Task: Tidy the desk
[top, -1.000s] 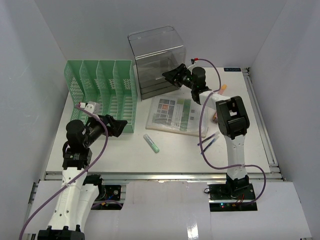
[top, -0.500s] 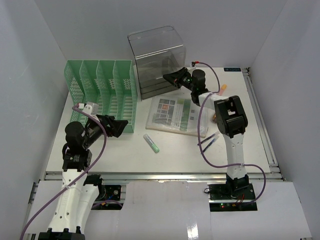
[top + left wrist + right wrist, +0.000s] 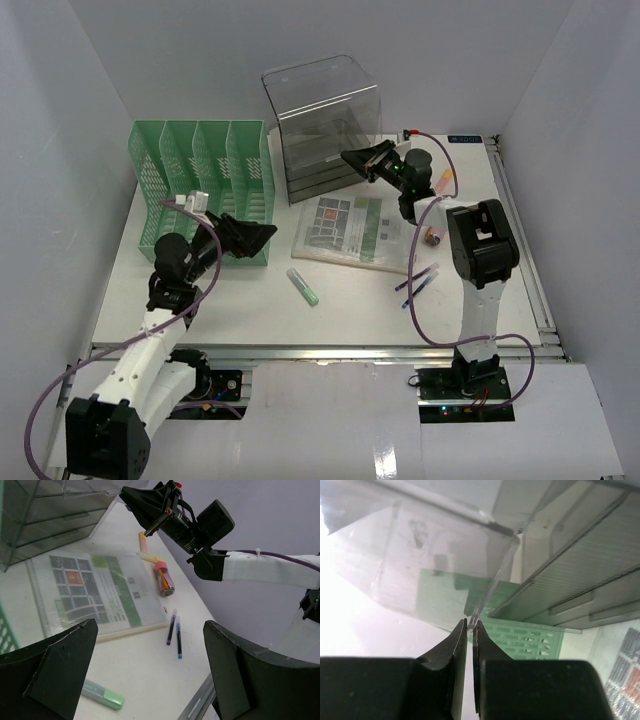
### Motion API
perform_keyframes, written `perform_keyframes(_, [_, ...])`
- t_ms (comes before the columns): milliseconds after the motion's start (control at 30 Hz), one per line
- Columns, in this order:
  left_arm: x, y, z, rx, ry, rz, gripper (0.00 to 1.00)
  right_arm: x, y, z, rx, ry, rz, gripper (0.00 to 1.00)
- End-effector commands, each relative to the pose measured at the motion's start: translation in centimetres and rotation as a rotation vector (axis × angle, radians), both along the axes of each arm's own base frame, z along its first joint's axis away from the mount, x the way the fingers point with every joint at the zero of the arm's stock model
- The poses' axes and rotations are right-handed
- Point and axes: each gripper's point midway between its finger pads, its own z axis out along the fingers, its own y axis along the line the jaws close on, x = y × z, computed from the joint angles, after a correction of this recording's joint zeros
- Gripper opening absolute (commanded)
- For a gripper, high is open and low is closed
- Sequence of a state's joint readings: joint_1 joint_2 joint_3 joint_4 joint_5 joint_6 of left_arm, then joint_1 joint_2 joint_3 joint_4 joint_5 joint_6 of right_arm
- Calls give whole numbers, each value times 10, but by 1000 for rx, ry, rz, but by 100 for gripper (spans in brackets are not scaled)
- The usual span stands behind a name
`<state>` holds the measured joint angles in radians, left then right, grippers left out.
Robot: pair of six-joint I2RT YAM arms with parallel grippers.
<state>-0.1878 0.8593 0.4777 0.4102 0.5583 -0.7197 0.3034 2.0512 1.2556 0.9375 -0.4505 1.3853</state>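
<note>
The desk [image 3: 350, 300] is a wide white tabletop. At its back stands a clear grey drawer box [image 3: 320, 110]. My right gripper [image 3: 352, 158] is at the box's front right corner, and the right wrist view shows the gripper [image 3: 470, 626] shut on the thin clear wall edge [image 3: 492, 587] of the box. My left gripper [image 3: 262, 238] hangs open over the desk beside the green rack [image 3: 200, 190]. Nothing is between the open jaws of the left gripper [image 3: 150, 630].
A laminated sheet [image 3: 350, 228] lies mid-desk, with a green highlighter [image 3: 303, 286] in front of it. Two pens [image 3: 420, 280] lie to the right. A small pink-capped tube [image 3: 433, 236] and an orange marker [image 3: 447, 178] sit near the right arm. A metal rail [image 3: 320, 350] runs along the front edge.
My right gripper closed onto the clear box's wall edge, and box and gripper shifted slightly right. My left arm swung its gripper right and forward, still open.
</note>
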Motion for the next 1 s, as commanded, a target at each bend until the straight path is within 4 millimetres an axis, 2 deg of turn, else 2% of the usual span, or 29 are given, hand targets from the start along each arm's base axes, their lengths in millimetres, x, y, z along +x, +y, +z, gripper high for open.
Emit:
perform_keyframes(0, [26, -27, 44, -60, -100, 7, 98, -26, -10, 58, 37, -147, 9, 8])
perform_keyframes(67, [37, -33, 39, -56, -82, 16, 98, -33, -12, 63, 40, -147, 11, 8])
perform_keyframes(133, [49, -35, 46, -62, -90, 45, 98, -36, -13, 67, 41, -149, 13, 8])
perform_keyframes(267, [77, -39, 40, -54, -69, 91, 98, -43, -13, 77, 42, -148, 24, 8])
perform_keyframes(367, [95, -41, 44, -54, -73, 124, 98, -49, -14, 83, 39, -152, 28, 8])
perform_keyframes(500, [118, -51, 32, -28, -42, 119, 97, -54, -14, 85, 32, -149, 38, 8])
perform_keyframes(600, [131, -59, 40, -31, -57, 103, 95, -58, -14, 88, 26, -151, 47, 8])
perform_keyframes(867, [153, -75, 45, -30, -56, 67, 90, -63, -13, 91, 17, -153, 59, 8])
perform_keyframes(967, [153, -82, 48, -48, -59, 30, 81, -64, -13, 89, 11, -149, 59, 8])
